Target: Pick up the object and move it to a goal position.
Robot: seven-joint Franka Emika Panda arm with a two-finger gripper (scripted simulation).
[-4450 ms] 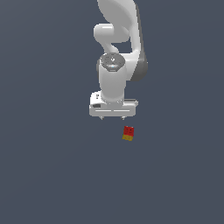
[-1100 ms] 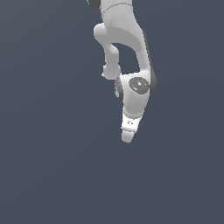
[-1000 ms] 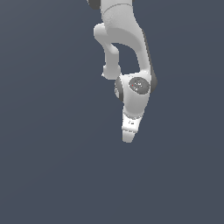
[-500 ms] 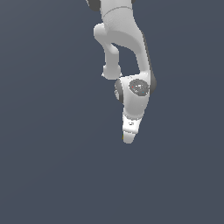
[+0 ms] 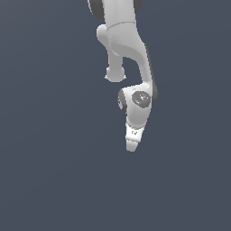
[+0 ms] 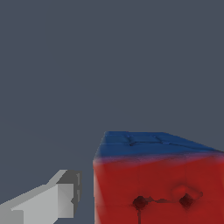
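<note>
Gripper pointing down, turned edge-on since 4.5 s ago, now covering the spot where the block lay. Opening width impossible to judge. One grey finger just beside the red block, blue on one face.

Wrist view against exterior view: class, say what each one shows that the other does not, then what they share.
Only the wrist view shows the block, red with dark dots and a blue face, beside one finger. Only the exterior view shows the arm reaching down to the gripper; the block is hidden there. Both share the plain grey ground.
</note>
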